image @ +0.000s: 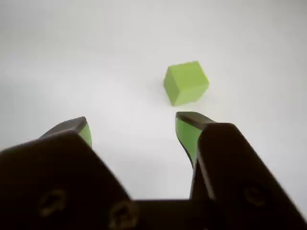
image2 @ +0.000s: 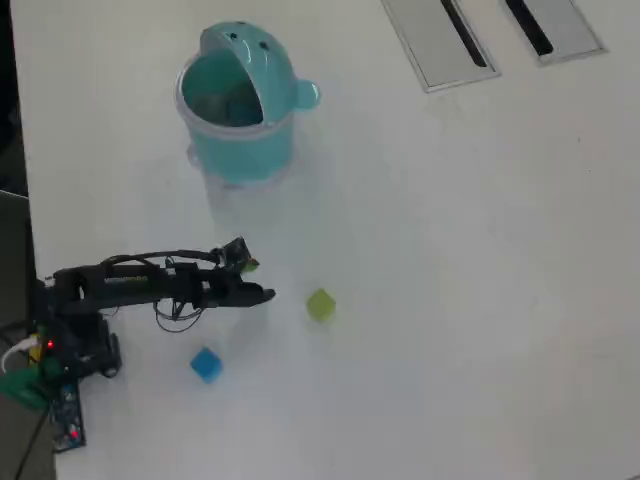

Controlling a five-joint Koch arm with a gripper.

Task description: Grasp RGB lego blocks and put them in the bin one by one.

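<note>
- The wide white surface (image2: 450,300) carries everything; at its top edge in the overhead view lie two grey rectangular slotted panels (image2: 436,40).
- The round light-teal plastic bin (image2: 240,140) stands near the top left of that view, its domed flip lid (image2: 262,62) tipped back so the mouth is open, a small knob on its right side. I cannot tell whether anything lies inside.
- My black arm (image2: 130,285) stretches from its base at the left edge toward the right of the overhead view, well below the bin.
- My pincer (image: 132,128) is partly open and holds nothing — in the wrist view its two green-padded tips stand apart with bare surface between them.
- The small yellow-green plastic cube (image: 186,82) rests on the surface just beyond my tips, apart from them and nearer the right-hand one in the wrist view.
- The small blue plastic cube (image2: 206,364) sits below my arm in the overhead view — near it, not touching.
</note>
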